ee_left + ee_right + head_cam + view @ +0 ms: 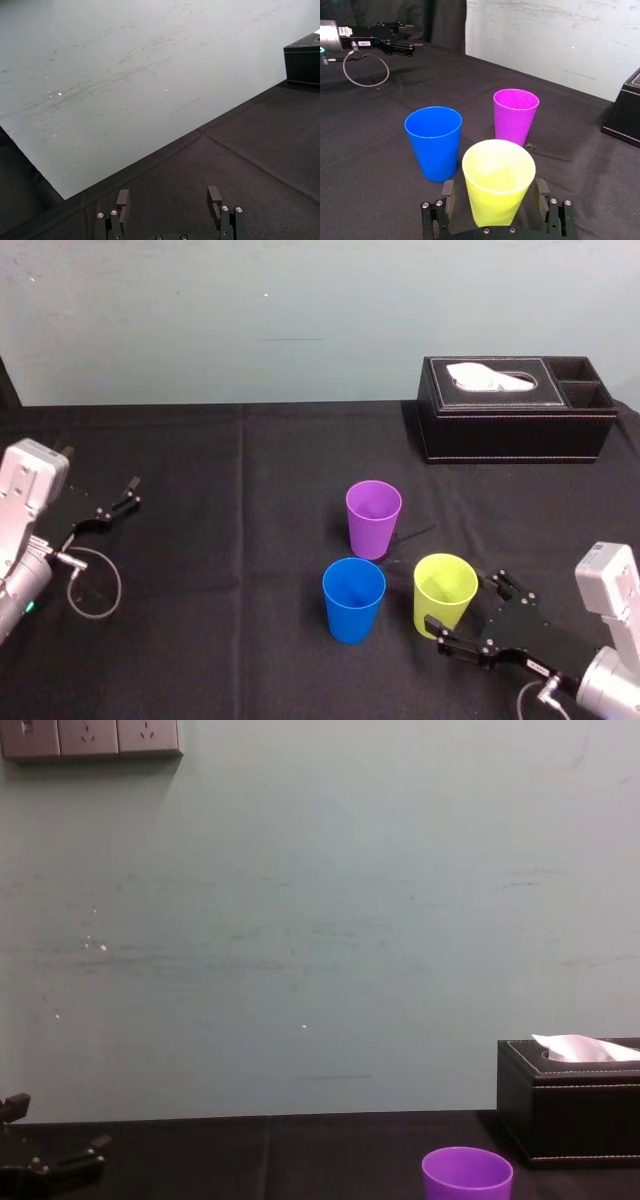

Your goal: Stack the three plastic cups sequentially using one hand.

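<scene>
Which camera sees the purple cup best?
The right wrist view: the purple cup stands whole, upright and large, seen from the side. The head view shows it whole too, but smaller and from above. The chest view catches just its top at the lower edge.

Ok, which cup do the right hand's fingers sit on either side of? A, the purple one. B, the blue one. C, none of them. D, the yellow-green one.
D: the right hand is open with one finger on each side of the yellow-green cup, not closed on it. The left hand is parked far to the left.
</scene>
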Action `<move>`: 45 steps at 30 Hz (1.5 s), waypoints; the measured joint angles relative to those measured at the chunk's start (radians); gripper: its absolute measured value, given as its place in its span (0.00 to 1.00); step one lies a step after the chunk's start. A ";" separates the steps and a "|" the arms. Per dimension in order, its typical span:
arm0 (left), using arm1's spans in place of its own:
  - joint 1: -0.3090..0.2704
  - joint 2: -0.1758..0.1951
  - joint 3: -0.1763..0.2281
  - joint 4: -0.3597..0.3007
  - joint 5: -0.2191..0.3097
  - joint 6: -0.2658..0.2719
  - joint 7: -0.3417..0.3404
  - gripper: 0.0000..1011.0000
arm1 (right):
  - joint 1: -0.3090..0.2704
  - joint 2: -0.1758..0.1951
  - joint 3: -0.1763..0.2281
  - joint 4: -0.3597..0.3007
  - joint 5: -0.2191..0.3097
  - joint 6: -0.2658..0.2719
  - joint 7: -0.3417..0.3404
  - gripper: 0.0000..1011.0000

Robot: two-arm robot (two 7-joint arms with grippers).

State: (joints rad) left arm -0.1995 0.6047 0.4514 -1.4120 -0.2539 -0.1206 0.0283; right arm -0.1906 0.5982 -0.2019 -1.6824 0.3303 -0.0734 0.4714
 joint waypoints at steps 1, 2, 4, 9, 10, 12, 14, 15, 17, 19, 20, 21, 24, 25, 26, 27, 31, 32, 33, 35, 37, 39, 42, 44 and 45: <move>0.000 0.000 0.000 0.000 0.000 0.000 0.000 1.00 | 0.004 -0.002 -0.002 0.002 -0.001 0.002 0.000 0.99; 0.000 0.000 0.000 0.000 0.000 0.000 0.000 1.00 | 0.014 -0.006 -0.007 0.007 -0.003 0.005 0.000 0.99; 0.000 0.000 0.000 0.000 0.000 0.000 0.000 1.00 | 0.022 -0.010 -0.011 0.011 -0.005 0.008 -0.001 0.99; 0.000 0.000 0.000 0.000 0.000 0.000 0.000 1.00 | 0.052 -0.025 -0.026 0.028 -0.015 0.016 -0.007 0.99; 0.000 0.000 0.000 0.000 0.000 0.000 0.000 1.00 | 0.056 -0.027 -0.028 0.030 -0.016 0.017 -0.008 0.99; 0.000 0.000 0.000 0.000 0.000 0.000 0.000 1.00 | 0.068 -0.032 -0.034 0.036 -0.021 0.024 -0.013 0.99; 0.000 0.000 0.000 0.000 0.000 0.000 0.000 1.00 | 0.076 -0.035 -0.039 0.040 -0.025 0.032 -0.015 0.99; 0.000 0.000 0.000 0.000 0.000 0.000 0.000 1.00 | 0.075 -0.035 -0.039 0.040 -0.025 0.032 -0.015 0.99; 0.000 0.000 0.000 0.000 0.000 0.000 0.000 1.00 | 0.075 -0.035 -0.039 0.040 -0.024 0.032 -0.016 0.99; 0.000 0.000 0.000 0.000 0.000 0.000 0.000 1.00 | 0.074 -0.034 -0.038 0.040 -0.024 0.032 -0.016 0.99; 0.000 0.000 0.000 0.000 0.000 0.000 0.000 1.00 | 0.073 -0.034 -0.038 0.039 -0.024 0.031 -0.016 0.99; 0.000 0.000 0.000 0.000 0.000 0.000 0.000 1.00 | 0.073 -0.034 -0.038 0.039 -0.024 0.030 -0.016 0.97; 0.000 0.000 0.000 0.000 0.000 0.000 0.000 1.00 | 0.072 -0.034 -0.037 0.038 -0.024 0.029 -0.016 0.91; 0.000 0.000 0.000 0.000 0.000 0.000 0.000 1.00 | 0.072 -0.034 -0.037 0.038 -0.023 0.029 -0.016 0.90; 0.000 0.000 0.000 0.000 0.000 0.000 0.000 1.00 | 0.071 -0.033 -0.037 0.038 -0.023 0.029 -0.016 0.88; 0.000 0.000 0.000 0.000 0.000 0.000 0.000 1.00 | 0.071 -0.033 -0.037 0.038 -0.023 0.028 -0.016 0.85; 0.000 0.000 0.000 0.000 0.000 0.000 0.000 1.00 | 0.070 -0.033 -0.036 0.037 -0.023 0.027 -0.016 0.79; 0.000 0.000 0.000 0.000 0.000 0.000 0.000 1.00 | 0.070 -0.033 -0.036 0.037 -0.022 0.027 -0.016 0.78; 0.000 0.000 0.000 0.000 0.000 0.000 0.000 1.00 | 0.070 -0.033 -0.036 0.037 -0.022 0.027 -0.016 0.77; 0.000 0.000 0.000 0.000 0.000 0.000 0.000 1.00 | 0.070 -0.033 -0.035 0.037 -0.022 0.026 -0.016 0.76; 0.000 0.000 0.000 0.000 0.000 0.000 0.000 1.00 | 0.070 -0.033 -0.035 0.037 -0.022 0.026 -0.016 0.75; 0.000 0.000 0.000 0.000 0.000 0.000 0.000 1.00 | 0.070 -0.032 -0.035 0.036 -0.021 0.025 -0.016 0.75; 0.000 0.000 0.000 0.000 0.000 0.000 0.000 1.00 | 0.069 -0.032 -0.035 0.036 -0.021 0.025 -0.016 0.74; 0.000 0.000 0.000 0.000 0.000 0.000 0.000 1.00 | 0.069 -0.032 -0.034 0.036 -0.021 0.025 -0.016 0.74; 0.000 0.000 0.000 0.000 0.000 0.000 0.000 1.00 | 0.069 -0.032 -0.034 0.036 -0.021 0.025 -0.016 0.74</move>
State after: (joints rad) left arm -0.1995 0.6047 0.4514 -1.4119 -0.2539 -0.1205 0.0283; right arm -0.1215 0.5662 -0.2362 -1.6464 0.3094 -0.0485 0.4555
